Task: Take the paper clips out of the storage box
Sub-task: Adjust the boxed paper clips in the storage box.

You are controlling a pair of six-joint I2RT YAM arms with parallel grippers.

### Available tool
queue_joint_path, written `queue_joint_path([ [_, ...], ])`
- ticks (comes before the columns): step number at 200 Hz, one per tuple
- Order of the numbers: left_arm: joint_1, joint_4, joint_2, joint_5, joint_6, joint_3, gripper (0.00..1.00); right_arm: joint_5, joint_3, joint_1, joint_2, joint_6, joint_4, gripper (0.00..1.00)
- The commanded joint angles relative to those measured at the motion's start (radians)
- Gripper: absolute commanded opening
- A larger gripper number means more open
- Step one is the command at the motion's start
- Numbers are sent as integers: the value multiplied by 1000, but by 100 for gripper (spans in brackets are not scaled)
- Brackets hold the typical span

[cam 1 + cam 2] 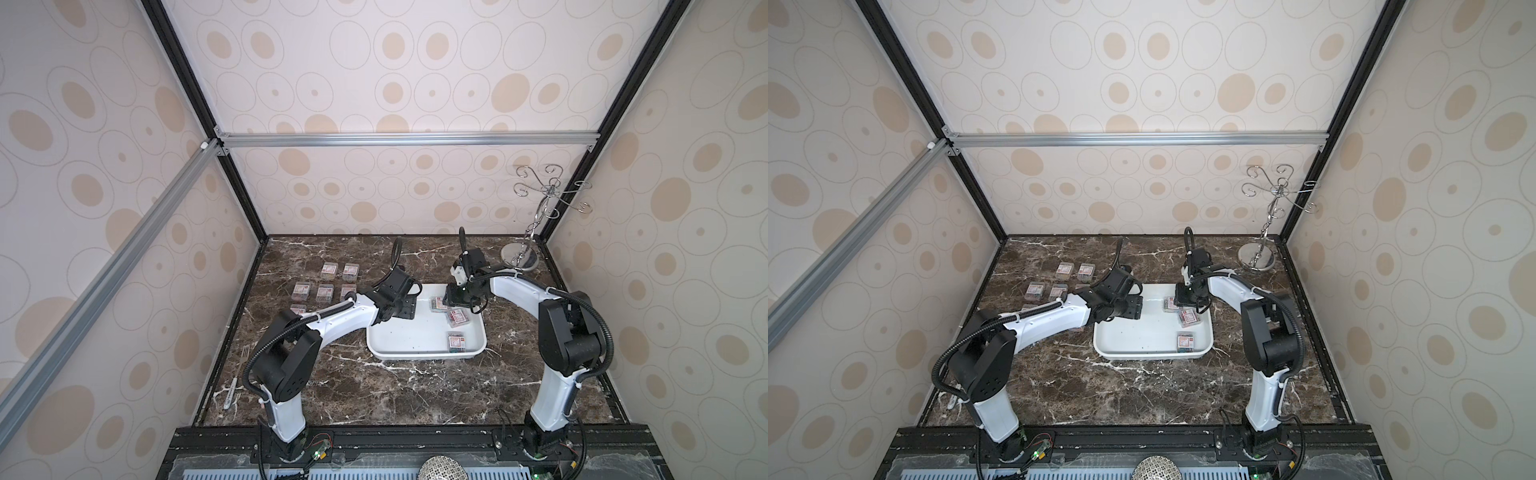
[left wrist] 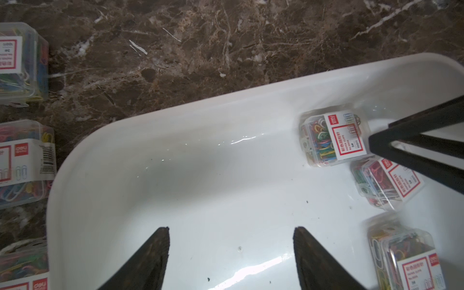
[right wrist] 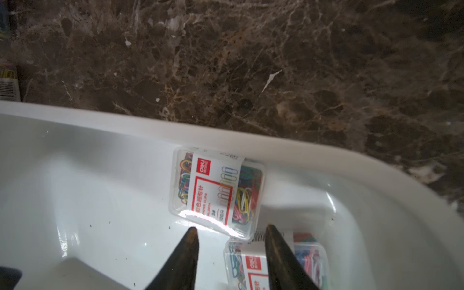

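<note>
- The right gripper (image 3: 231, 228) hangs with its jaws parted and empty. Its tips are just short of a box of paper clips (image 3: 216, 190) that lies against the far rim of the storage box (image 3: 226, 135).
- For a clean pick, I judge it should reach further over this box, straddle the clear side walls squarely, then descend.
- A second box (image 3: 241, 261) sits just beside, under one finger, and a skewed descent could knock it.
- The left gripper (image 2: 231, 229), also parted and empty, hovers over the bare tray floor and should keep away.
- A third box (image 1: 456, 341) waits near the front corner, while the removed boxes (image 1: 324, 293) lie on the table (image 1: 374, 395).
</note>
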Motion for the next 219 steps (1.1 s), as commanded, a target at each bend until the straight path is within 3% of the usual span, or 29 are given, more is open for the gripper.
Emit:
queue_joint_path([
  [1, 7, -8, -42, -16, -4, -8, 77, 14, 36, 5, 34, 8, -12, 46],
  [81, 6, -8, -76, -10, 6, -28, 77, -179, 8, 20, 46, -12, 43, 48],
  [138, 7, -20, -79, -15, 16, -19, 77, -283, -77, 102, -4, 14, 101, 47],
  [169, 7, -19, -93, -17, 15, -26, 77, -270, -133, 136, -71, 26, 123, 47],
  [195, 7, -18, -98, -15, 14, -26, 77, -121, -116, 131, -92, -2, 87, 47],
  [219, 6, -20, -103, -15, 12, -26, 77, -57, -71, 130, -69, -68, 60, 52],
])
